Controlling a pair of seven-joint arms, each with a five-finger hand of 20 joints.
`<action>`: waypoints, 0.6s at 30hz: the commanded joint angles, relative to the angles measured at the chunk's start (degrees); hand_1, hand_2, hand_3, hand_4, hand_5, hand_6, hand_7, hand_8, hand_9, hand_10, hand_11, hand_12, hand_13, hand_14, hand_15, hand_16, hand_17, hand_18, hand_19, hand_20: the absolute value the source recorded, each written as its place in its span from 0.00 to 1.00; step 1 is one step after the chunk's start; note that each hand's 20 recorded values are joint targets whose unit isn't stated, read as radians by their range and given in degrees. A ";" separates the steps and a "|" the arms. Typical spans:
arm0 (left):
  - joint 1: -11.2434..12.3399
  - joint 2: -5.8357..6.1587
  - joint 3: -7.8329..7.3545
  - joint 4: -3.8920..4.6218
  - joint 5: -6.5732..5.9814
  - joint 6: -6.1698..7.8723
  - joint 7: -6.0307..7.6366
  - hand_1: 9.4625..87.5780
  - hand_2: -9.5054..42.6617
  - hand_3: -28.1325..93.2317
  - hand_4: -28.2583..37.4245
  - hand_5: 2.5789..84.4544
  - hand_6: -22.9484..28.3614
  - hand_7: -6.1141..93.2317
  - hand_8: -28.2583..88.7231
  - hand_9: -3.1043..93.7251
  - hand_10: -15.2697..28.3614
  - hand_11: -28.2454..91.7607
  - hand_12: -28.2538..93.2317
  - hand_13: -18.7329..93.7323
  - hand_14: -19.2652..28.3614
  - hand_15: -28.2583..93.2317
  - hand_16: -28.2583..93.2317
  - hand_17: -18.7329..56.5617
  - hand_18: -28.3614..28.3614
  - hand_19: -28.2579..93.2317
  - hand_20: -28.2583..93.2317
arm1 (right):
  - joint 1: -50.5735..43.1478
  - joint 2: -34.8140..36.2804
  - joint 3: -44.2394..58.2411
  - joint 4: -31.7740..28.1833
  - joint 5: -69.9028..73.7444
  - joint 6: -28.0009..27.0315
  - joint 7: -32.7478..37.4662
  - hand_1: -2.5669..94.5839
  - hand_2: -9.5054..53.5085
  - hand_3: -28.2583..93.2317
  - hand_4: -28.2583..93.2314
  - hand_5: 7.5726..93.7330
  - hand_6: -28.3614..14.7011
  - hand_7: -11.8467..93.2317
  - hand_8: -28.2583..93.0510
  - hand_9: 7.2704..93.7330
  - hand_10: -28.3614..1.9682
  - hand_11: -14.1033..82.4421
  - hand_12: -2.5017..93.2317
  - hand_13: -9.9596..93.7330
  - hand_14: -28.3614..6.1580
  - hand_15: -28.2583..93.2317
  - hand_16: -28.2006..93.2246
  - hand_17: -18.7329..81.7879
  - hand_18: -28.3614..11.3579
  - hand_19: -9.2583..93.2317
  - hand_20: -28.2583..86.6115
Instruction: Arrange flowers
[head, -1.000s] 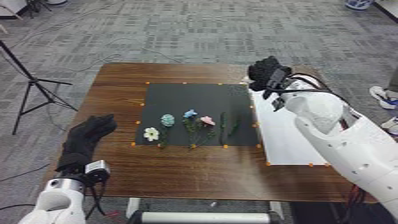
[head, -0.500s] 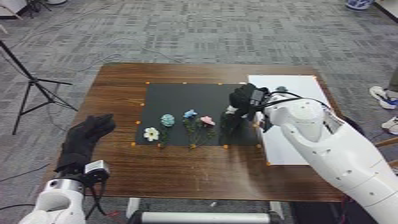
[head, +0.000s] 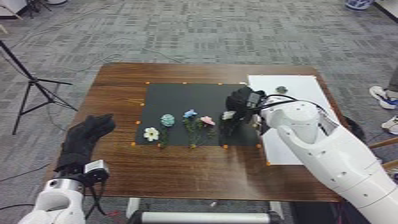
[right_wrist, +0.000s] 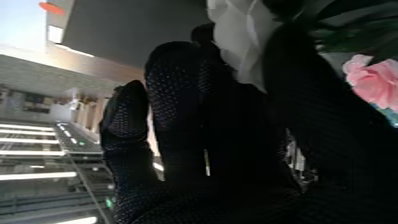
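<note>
My right hand (head: 240, 100) is over the right part of the black mat (head: 182, 95), pinching a white flower (head: 228, 115) above the green stems. In the right wrist view, the white flower (right_wrist: 238, 40) lies between the thumb and fingers of my right hand (right_wrist: 178, 105); a pink flower (right_wrist: 378, 80) is beyond the thumb. On the mat lie a white open flower (head: 151, 133), a teal flower (head: 168, 120), a blue flower (head: 189, 113) and a pink flower (head: 207, 120). My left hand (head: 89, 132) stays at the table's left side, fingers bent.
A white sheet (head: 306, 87) lies right of the mat on the brown table (head: 169, 172), with a small grey-green item (head: 282, 90) on its far part. Orange markers line the mat and sheet. A black tripod (head: 34, 80) stands on the floor at left.
My right hand has moved from over the white sheet leftward and nearer, onto the mat's right part, with the white flower. My left hand has kept still.
</note>
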 joint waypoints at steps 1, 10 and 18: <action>-0.19 0.12 -0.07 -0.09 0.07 -0.19 -0.73 0.18 0.42 0.79 0.00 0.59 0.49 0.23 0.18 0.54 0.67 0.42 0.34 0.50 0.77 0.41 0.23 0.30 0.66 0.28 0.34 | 0.26 0.02 1.59 -0.66 -0.94 -3.45 -0.35 0.44 0.00 0.83 0.05 0.63 0.70 0.35 0.16 0.70 0.57 0.30 0.20 0.70 0.48 0.74 0.51 0.48 0.16 0.81 0.72; 0.01 0.16 -0.12 -0.12 0.11 -0.28 -0.30 0.18 0.42 0.79 0.00 0.59 0.49 0.24 0.18 0.54 0.67 0.42 0.34 0.50 0.77 0.41 0.23 0.30 0.66 0.28 0.34 | 0.86 -0.16 3.94 -1.76 0.23 -6.54 0.95 0.31 0.00 0.84 0.06 0.53 0.61 0.29 0.14 0.61 0.49 0.27 0.20 0.66 0.40 0.74 0.50 0.46 0.13 0.80 0.72; -0.33 0.56 -0.62 0.49 3.09 -1.37 1.38 0.18 0.39 0.79 0.01 0.59 0.49 0.23 0.18 0.54 0.67 0.42 0.34 0.50 0.77 0.41 0.22 0.30 0.66 0.28 0.34 | 1.22 0.20 9.48 -4.12 4.42 -10.35 2.25 0.25 0.00 0.84 0.05 0.48 0.55 0.25 0.15 0.57 0.43 0.24 0.20 0.64 0.36 0.73 0.50 0.45 0.10 0.79 0.73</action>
